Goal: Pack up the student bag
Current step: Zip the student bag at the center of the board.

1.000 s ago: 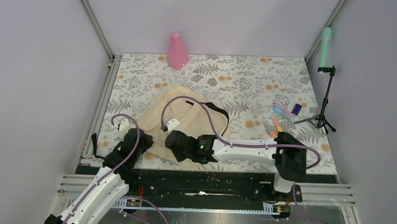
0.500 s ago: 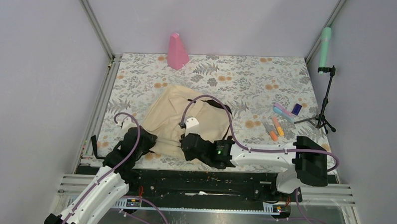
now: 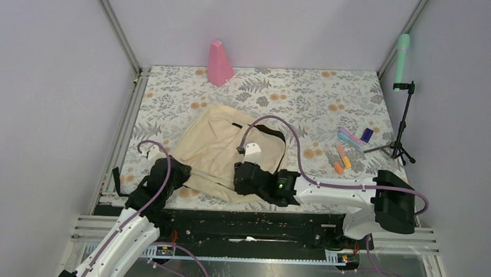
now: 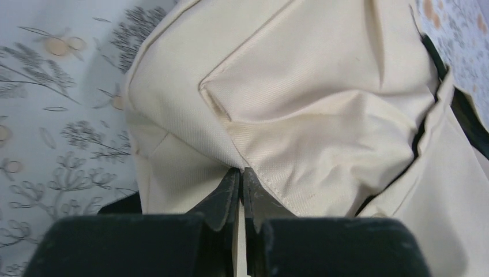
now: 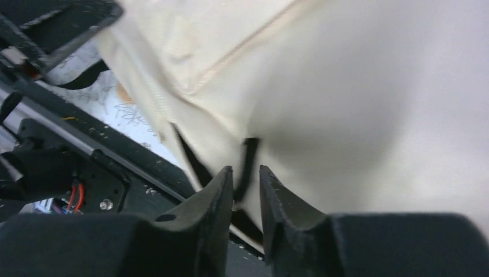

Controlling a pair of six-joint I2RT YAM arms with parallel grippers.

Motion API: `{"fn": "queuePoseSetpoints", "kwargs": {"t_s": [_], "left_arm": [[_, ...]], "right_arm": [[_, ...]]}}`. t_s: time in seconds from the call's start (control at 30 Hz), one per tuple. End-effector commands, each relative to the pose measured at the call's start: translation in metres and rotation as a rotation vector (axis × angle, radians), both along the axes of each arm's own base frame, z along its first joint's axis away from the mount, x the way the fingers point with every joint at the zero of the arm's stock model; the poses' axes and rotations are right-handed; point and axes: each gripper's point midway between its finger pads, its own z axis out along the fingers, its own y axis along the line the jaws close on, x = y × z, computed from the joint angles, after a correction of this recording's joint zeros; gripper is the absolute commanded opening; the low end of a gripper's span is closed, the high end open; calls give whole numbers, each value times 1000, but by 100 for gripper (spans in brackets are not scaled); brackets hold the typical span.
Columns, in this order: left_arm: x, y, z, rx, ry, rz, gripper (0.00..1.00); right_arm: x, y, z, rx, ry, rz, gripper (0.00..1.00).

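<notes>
The student bag [image 3: 215, 143], beige fabric with black straps, lies on the floral table left of centre. My left gripper [image 3: 179, 171] is at its near left corner, shut on a pinched fold of beige fabric [image 4: 241, 170]. The bag [image 4: 300, 109] fills the left wrist view. My right gripper [image 3: 242, 176] is at the bag's near edge. Its jaws [image 5: 246, 168] stand slightly apart, and a thin black tab [image 5: 249, 156] of the bag [image 5: 357, 98] hangs between the fingertips, with a gap beside it.
A pink cone [image 3: 220, 64] stands at the back. Orange and pink markers [image 3: 341, 157], a pink-blue item [image 3: 351, 138] and a small blue thing [image 3: 367, 135] lie at the right. A tripod [image 3: 403, 128] carries a green stick [image 3: 403, 55]. A black rail [image 3: 258, 220] runs along the near edge.
My right gripper has slid rightward along the bag's near edge, and its jaws have parted a little. The bag's near edge has stretched out. The left gripper holds its fold in place.
</notes>
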Motion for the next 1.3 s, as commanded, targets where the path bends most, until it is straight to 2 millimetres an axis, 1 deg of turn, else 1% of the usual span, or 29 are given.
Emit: {"fn": "queuePoseSetpoints", "kwargs": {"t_s": [0.0, 0.17, 0.3, 0.33, 0.43, 0.57, 0.67, 0.73, 0.87, 1.03, 1.13, 1.27], "left_arm": [[10, 30, 4, 100, -53, 114, 0], [10, 28, 2, 93, -49, 101, 0], [9, 27, 2, 93, -50, 97, 0], [10, 27, 2, 93, -52, 98, 0], [10, 27, 2, 90, -54, 96, 0], [10, 26, 1, 90, -53, 94, 0], [9, 26, 0, 92, -50, 92, 0], [9, 26, -1, 90, -50, 92, 0], [9, 25, -2, 86, -48, 90, 0], [8, 25, -3, 79, -46, 90, 0], [9, 23, -4, 71, -46, 88, 0], [9, 22, -4, 68, -46, 83, 0]], "right_arm": [[11, -32, -1, -53, -8, -67, 35], [10, -19, 0, -25, 3, -42, 39], [11, -9, 1, -34, 0, -10, 49], [10, -7, 1, -31, 4, -5, 50], [8, 3, 0, -18, 18, 17, 51], [6, 10, -15, -52, 47, 16, 51], [5, 15, -22, -83, 40, 10, 51], [9, 14, -29, -129, 35, -16, 50], [20, 3, -47, -248, 0, -70, 45], [32, -8, -59, -355, -55, -112, 39], [37, -13, -65, -417, -72, -133, 32], [36, -7, -72, -438, -59, -123, 27]]}}
